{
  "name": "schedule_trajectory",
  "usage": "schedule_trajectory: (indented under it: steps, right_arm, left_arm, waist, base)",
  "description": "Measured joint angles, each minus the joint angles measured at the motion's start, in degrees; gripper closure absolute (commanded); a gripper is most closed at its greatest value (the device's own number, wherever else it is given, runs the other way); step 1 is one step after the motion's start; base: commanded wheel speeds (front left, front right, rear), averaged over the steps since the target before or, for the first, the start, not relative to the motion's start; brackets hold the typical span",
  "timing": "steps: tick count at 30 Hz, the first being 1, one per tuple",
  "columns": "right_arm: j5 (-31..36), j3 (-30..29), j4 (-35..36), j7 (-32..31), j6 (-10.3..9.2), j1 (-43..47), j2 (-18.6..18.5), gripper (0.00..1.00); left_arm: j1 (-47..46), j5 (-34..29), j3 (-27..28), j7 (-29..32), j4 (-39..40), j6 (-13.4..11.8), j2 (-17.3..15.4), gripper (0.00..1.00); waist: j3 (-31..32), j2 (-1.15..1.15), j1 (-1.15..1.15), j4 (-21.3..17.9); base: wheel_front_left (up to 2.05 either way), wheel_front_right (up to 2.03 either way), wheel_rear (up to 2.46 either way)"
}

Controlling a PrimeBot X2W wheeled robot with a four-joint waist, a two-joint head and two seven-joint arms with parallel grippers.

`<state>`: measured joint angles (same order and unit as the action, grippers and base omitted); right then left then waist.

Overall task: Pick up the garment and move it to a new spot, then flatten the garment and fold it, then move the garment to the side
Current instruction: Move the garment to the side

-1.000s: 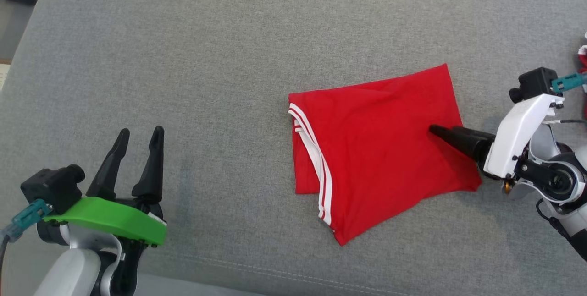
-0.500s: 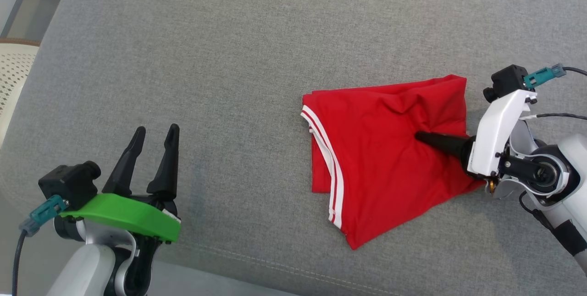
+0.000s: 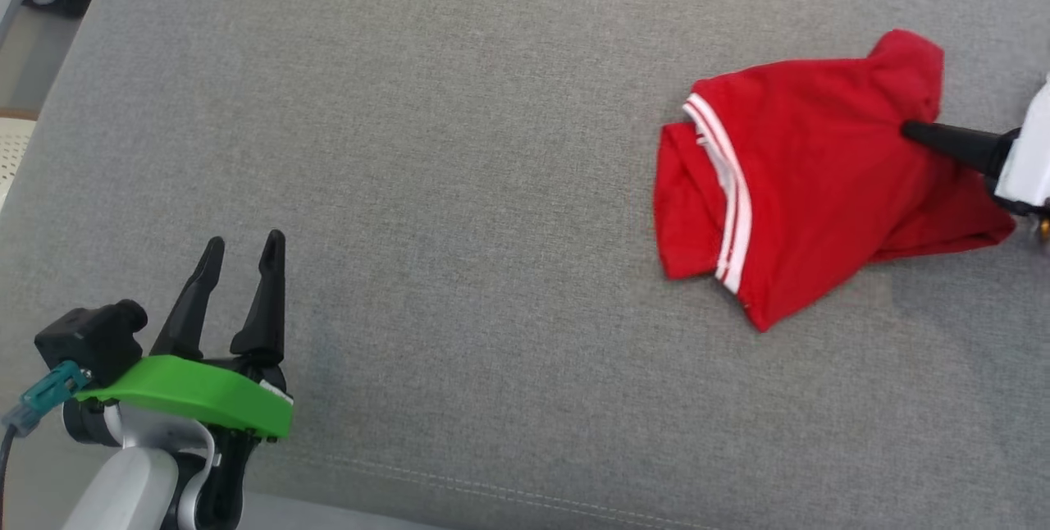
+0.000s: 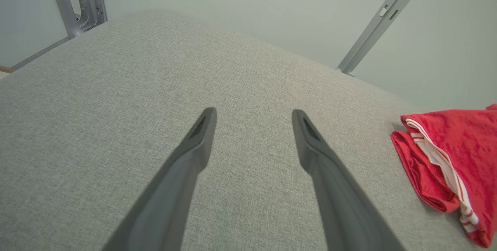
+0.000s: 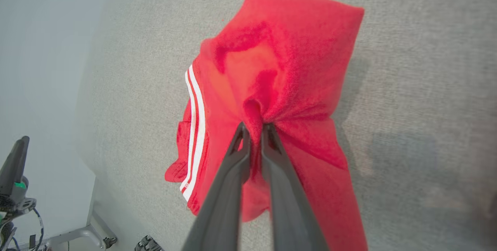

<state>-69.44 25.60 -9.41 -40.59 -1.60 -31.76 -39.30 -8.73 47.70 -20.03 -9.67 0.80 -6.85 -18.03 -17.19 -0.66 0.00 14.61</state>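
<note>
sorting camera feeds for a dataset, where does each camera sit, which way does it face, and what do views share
Head view: on the head, looking down at the grey cushion; left jaws open at lower left, right jaws pinching the red garment at right edge.
Left wrist view: on the left wrist, facing along its open jaws across the cushion; garment at far right.
Right wrist view: on the right wrist, facing down its jaws, shut on a fold of garment.
Shared: all three show the garment's white stripes.

head view: right gripper (image 3: 906,130) clipped at right edge, wrist out of frame. left wrist view: garment (image 4: 473,142) clipped at right edge. its lower layers hidden.
</note>
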Motion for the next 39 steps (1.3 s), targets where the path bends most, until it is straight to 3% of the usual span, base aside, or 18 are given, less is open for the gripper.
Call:
schedule_trajectory:
  steps: [4, 7, 14, 19, 20, 21, 23, 24, 33, 39]
  right_arm:
    - [-0.04, -2.6, -0.68, -1.99, -3.22, -0.34, -4.26, 1.0]
    - [-0.23, -5.27, -1.19, -2.56, -4.47, -0.69, -7.03, 1.0]
    - [-0.73, -10.36, -2.58, -3.92, -5.16, -2.95, -12.91, 1.0]
    - [-0.68, -11.77, -3.61, -4.43, -5.48, -4.18, -14.88, 1.0]
    - [-0.51, -11.8, -3.92, -4.43, -5.49, -4.17, -15.11, 0.72]
    - [-0.18, -11.8, -4.25, -4.42, -5.49, -4.14, -15.27, 0.56]
    - [0.49, -11.59, -5.14, -4.42, -5.49, -3.76, -15.71, 0.12]
    - [1.04, -11.54, -5.65, -4.33, -5.49, -3.24, -16.12, 0.0]
    - [6.52, -11.99, -10.28, 2.11, -5.56, -0.03, -16.59, 0.0]
    - [8.01, -11.8, -11.29, 7.26, -5.56, 1.16, -13.48, 0.0]
  left_arm:
    - [0.85, 0.0, 0.35, 0.04, 0.24, 0.0, -1.07, 0.0]
    - [0.85, 0.0, 0.23, 0.59, 1.41, 0.0, -1.26, 0.0]
    - [0.74, -0.02, -0.27, 1.56, 3.45, -0.08, -1.47, 0.0]
    - [0.25, -0.09, -0.71, 2.07, 3.69, -0.09, -1.36, 0.0]
    - [0.19, -0.09, -0.74, 2.08, 3.72, -0.1, -1.25, 0.0]
    - [0.19, -0.09, -0.74, 2.07, 3.74, -0.18, -1.19, 0.0]
    - [0.15, -0.09, -0.76, 2.08, 3.71, -0.2, -1.05, 0.0]
    - [0.13, -0.09, -0.78, 2.1, 3.7, -0.21, -1.01, 0.0]
    - [-0.75, -0.08, -0.38, 2.15, 2.82, -0.21, -0.94, 0.0]
    - [-0.76, -0.09, -0.42, 2.4, 1.57, -0.22, -1.08, 0.0]
  waist:
    - [0.37, 0.0, 0.0, -1.54]
    - [0.36, 0.0, 0.0, -2.74]
    - [-1.56, 0.0, 0.0, -4.48]
    - [-3.88, 0.0, 0.0, -5.14]
    - [-4.23, 0.0, 0.0, -5.19]
    - [-4.58, 0.0, 0.0, -5.23]
    - [-5.19, 0.0, 0.0, -5.29]
    - [-5.47, 0.0, 0.0, -5.33]
    - [-6.3, 0.0, 0.01, -6.57]
    - [-5.7, 0.0, 0.01, -7.78]
  base:
    - [0.0, 0.0, 0.0]
    - [0.0, 0.0, 0.0]
    - [0.0, 0.0, 0.0]
    - [0.0, 0.0, 0.0]
    - [0.0, 0.0, 0.0]
    - [0.0, 0.0, 0.0]
    - [0.0, 0.0, 0.0]
    - [0.0, 0.0, 0.0]
    - [0.0, 0.0, 0.0]
    - [0.0, 0.0, 0.0]
